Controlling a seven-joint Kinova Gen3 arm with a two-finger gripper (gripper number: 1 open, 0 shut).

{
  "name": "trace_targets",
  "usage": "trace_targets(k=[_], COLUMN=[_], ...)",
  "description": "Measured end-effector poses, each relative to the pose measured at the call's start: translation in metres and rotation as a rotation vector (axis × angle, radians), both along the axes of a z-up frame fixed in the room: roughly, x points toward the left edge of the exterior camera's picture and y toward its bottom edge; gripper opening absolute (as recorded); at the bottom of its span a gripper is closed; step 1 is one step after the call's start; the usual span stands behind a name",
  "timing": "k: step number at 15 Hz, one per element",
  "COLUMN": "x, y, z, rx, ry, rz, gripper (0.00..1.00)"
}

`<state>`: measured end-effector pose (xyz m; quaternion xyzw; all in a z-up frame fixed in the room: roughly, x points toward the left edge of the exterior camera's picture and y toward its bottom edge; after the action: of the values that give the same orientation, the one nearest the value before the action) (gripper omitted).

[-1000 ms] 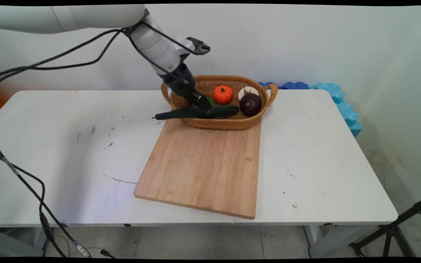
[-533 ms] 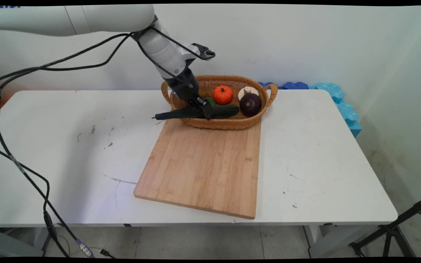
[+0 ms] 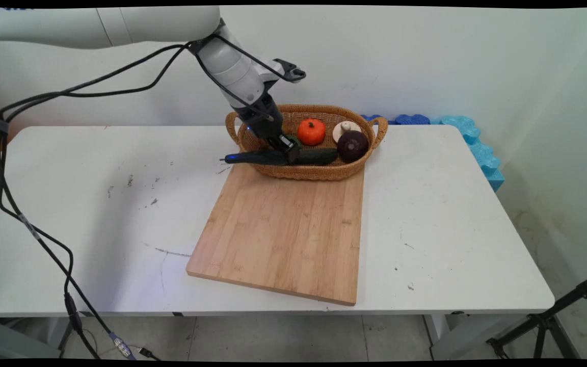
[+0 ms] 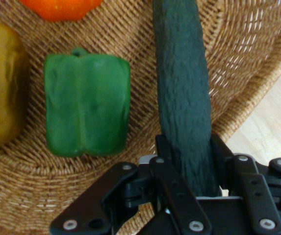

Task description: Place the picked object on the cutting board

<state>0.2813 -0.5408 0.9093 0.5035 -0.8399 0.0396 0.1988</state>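
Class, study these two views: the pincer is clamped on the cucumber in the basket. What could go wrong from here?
The pincer grips the cucumber near its middle, and one end overhangs the wicker basket rim; it might catch there and tug the basket. The green pepper beside it could get nudged. The long cucumber may also pivot in the grip.

The black gripper (image 3: pixel 289 151) reaches down into the wicker basket (image 3: pixel 370 148) and is clamped on a dark green cucumber (image 3: pixel 319 156), whose left end pokes out over the basket's rim. An orange pumpkin (image 3: pixel 310 131) and a dark purple onion (image 3: pixel 352 146) sit beside it; the basket's near edge rests on a wooden cutting board (image 3: pixel 286 229) on the white table (image 3: pixel 95 204)
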Motion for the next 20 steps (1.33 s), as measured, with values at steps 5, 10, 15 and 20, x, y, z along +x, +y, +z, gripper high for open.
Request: trace_targets(k=[5,10,15,20], x=[0.001,0.007,0.017,0.03], y=[0.003,0.021,0.058,0.093], z=[0.034,0.078,0.13,0.16], rx=[-0.041,-0.08,-0.105,-0.122], ry=[0.021,0.054,0.081,0.092], rz=[-0.02,-0.073,-0.184,-0.275], gripper=[0.0,0.0,0.0,0.0])
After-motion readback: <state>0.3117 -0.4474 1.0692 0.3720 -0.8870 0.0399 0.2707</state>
